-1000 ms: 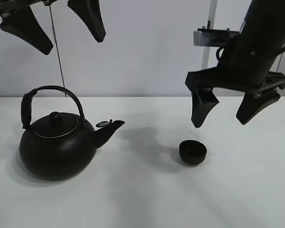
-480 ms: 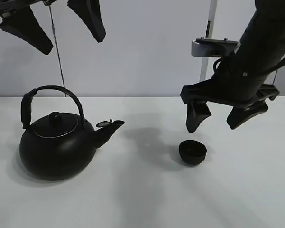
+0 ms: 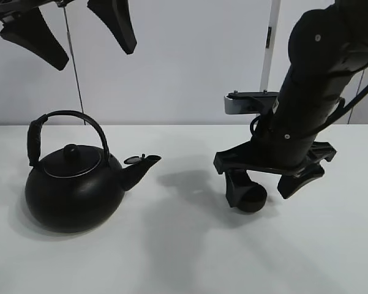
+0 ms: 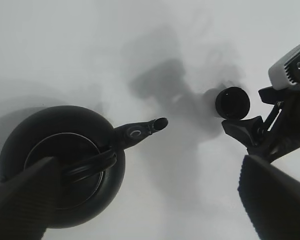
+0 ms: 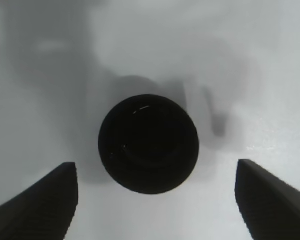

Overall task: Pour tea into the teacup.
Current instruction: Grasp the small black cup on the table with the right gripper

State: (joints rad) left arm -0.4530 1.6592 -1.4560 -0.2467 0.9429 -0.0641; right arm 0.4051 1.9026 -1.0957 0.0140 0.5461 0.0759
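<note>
The right jaws stood wide apart and low over the white desk (image 3: 171, 257), with the small round black handleless teacup (image 3: 251, 198) upright on the desk between them. In the right wrist view the teacup (image 5: 148, 145) sat midway between the two dark fingertips (image 5: 40, 200), with a strip of bare desk on either side, so neither touched it. The left jaws hung high, also spread wide and holding nothing. The big round black metal kettle (image 3: 73, 190) with its arched handle stood well below them, its spout aimed toward the teacup and the right jaws, well apart from both.
</note>
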